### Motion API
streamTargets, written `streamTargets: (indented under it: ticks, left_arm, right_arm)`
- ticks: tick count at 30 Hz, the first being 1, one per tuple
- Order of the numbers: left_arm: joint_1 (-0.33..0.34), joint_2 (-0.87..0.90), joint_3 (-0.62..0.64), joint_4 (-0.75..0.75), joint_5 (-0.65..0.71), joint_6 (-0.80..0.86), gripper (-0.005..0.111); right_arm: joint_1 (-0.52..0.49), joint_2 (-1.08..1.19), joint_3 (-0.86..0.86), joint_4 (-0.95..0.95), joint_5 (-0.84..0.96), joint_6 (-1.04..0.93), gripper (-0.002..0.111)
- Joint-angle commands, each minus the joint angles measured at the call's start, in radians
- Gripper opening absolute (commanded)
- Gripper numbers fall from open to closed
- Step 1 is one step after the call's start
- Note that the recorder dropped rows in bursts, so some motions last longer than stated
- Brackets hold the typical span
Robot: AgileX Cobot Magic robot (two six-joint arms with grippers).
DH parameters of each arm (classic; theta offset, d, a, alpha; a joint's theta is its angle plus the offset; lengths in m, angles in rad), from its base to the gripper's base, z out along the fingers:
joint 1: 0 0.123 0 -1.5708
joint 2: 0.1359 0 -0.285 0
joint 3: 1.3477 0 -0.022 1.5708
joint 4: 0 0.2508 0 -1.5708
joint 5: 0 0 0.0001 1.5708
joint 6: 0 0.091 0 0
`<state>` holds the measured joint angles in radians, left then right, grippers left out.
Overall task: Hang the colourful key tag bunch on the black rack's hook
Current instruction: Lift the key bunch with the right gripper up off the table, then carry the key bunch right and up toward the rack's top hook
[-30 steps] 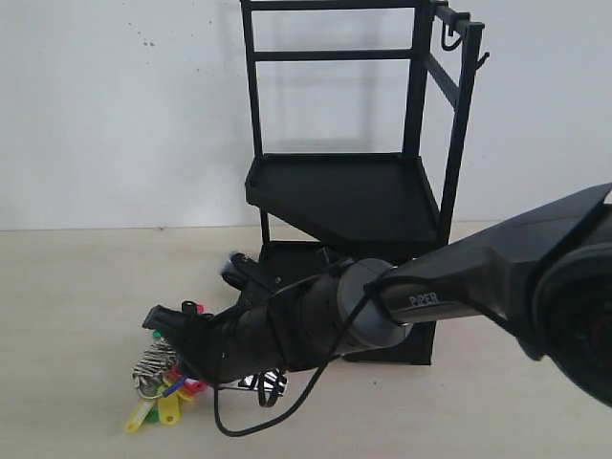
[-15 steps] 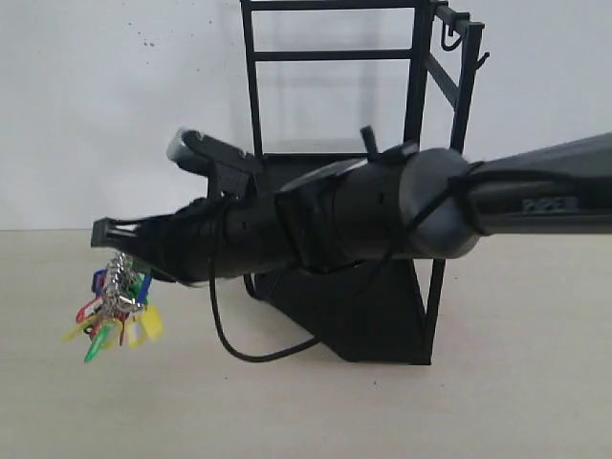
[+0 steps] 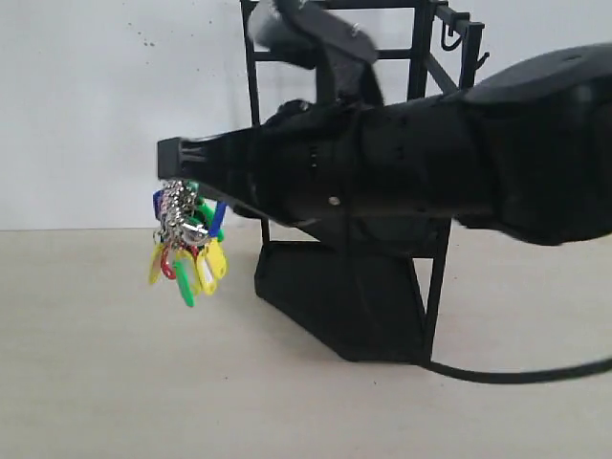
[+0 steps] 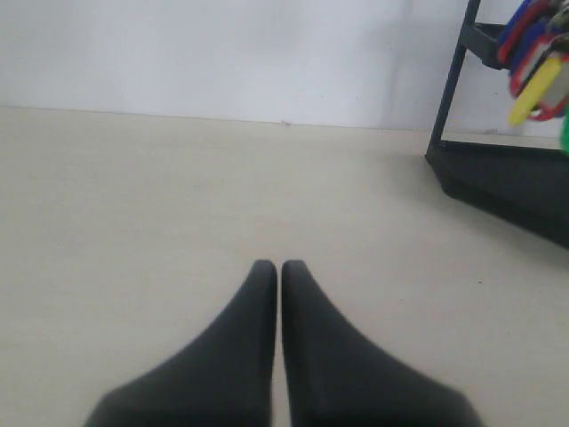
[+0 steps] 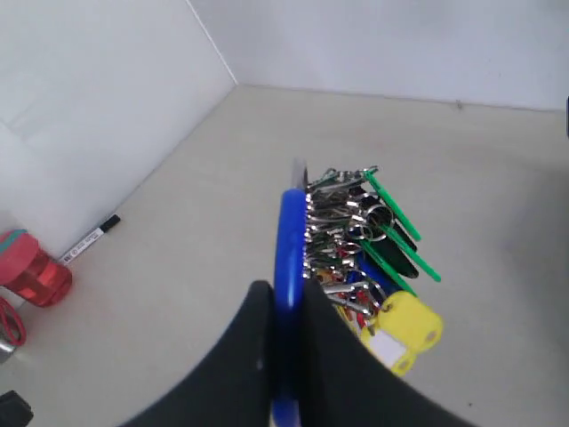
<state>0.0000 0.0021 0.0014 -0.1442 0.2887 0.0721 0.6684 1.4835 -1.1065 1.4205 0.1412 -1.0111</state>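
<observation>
The colourful key tag bunch [image 3: 186, 239] hangs in the air left of the black rack [image 3: 252, 105], well above the table. My right gripper [image 3: 172, 163] reaches across from the right and is shut on the bunch's blue-sleeved loop [image 5: 289, 240]; the tags [image 5: 364, 258] dangle beside the fingers. The hook [image 3: 482, 60], a short prong, sticks out of the rack's top right post, far from the bunch. My left gripper [image 4: 277, 265] is shut with nothing in it, low over the table; the rack's base [image 4: 498, 178] and some tags [image 4: 533, 53] show at the edge of its view.
A curled J-shaped hook [image 3: 448, 38] hangs on the rack's top bar near the prong. A marker pen [image 5: 89, 238] and a red bottle [image 5: 31, 271] lie by the wall. A black cable [image 3: 516, 371] trails over the table under the right arm.
The right arm has lifted the key tag bunch off the table and up to about the height of the rack's upper tray. The arm now covers much of the rack.
</observation>
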Motion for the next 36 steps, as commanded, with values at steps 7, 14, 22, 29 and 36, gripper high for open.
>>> streamTargets:
  ticks: [7, 14, 22, 29, 36]
  left_arm:
    - [-0.001, -0.002, -0.001, 0.003, -0.004, 0.003, 0.004]
    - [-0.001, -0.002, -0.001, 0.003, -0.004, 0.003, 0.004]
    - [-0.001, -0.002, -0.001, 0.003, -0.004, 0.003, 0.004]
    - [-0.001, -0.002, -0.001, 0.003, -0.004, 0.003, 0.004]
    - [-0.001, -0.002, -0.001, 0.003, -0.004, 0.003, 0.004]
  right_arm:
    - [0.000, -0.435, 0.240, -0.007, -0.161, -0.106, 0.000]
    - [0.000, -0.675, 0.337, 0.022, -0.298, -0.166, 0.000]
    - [0.000, -0.718, 0.472, 0.316, -0.396, -0.399, 0.000]
    - [0.000, -0.705, 0.484, 0.324, -0.491, -0.401, 0.000]
    - [0.004, -0.683, 0.484, 0.324, -0.361, -0.381, 0.000]
